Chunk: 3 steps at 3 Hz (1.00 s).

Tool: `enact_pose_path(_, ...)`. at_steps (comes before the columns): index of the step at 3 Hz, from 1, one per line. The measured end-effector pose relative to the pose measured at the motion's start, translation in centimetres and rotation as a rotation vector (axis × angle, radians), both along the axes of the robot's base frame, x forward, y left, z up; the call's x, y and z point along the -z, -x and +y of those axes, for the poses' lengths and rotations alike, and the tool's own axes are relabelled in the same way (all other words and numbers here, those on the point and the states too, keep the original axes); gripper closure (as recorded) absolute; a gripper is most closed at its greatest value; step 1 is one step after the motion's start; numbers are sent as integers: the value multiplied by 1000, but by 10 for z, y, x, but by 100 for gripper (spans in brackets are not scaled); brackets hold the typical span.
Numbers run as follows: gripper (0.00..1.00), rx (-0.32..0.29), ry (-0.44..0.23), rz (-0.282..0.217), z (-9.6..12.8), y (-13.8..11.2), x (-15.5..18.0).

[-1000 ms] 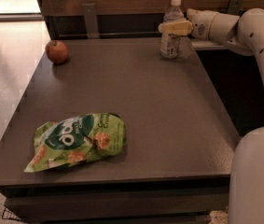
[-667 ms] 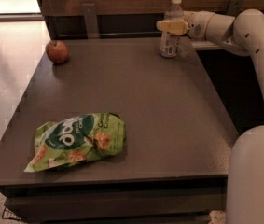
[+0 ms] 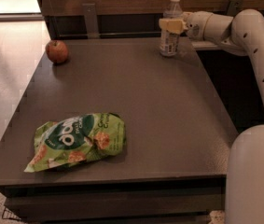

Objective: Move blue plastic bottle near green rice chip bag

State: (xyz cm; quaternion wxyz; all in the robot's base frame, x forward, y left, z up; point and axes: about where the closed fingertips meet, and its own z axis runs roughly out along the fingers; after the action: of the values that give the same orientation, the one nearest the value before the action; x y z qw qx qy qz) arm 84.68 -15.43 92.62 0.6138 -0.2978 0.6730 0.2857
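Note:
The blue plastic bottle [image 3: 169,42], clear with a white cap and a pale label, stands upright at the far edge of the dark table [image 3: 169,115], right of centre. My gripper [image 3: 170,25] reaches in from the right and sits at the bottle's upper body, just below its neck, covering part of it. The green rice chip bag [image 3: 78,140] lies flat near the table's front left, far from the bottle and the gripper.
A small red apple [image 3: 57,51] sits at the table's far left corner. A wooden back wall with metal brackets [image 3: 90,18] runs behind the table. My white arm [image 3: 257,55] spans the right side, and my base [image 3: 255,176] stands at the front right.
My gripper has shifted a little to the left at the bottle's upper body. The bottle, bag and apple stay about where they were.

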Motion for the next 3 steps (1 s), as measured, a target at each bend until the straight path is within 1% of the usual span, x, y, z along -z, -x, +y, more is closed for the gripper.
enact_pose_path(1,100,-7,-1,1,4,0,0)
enact_pose_path(2,100,-7,-1,1,4,0,0)
enact_pose_path(3,100,-6,-7,-25,-8,19,-17)
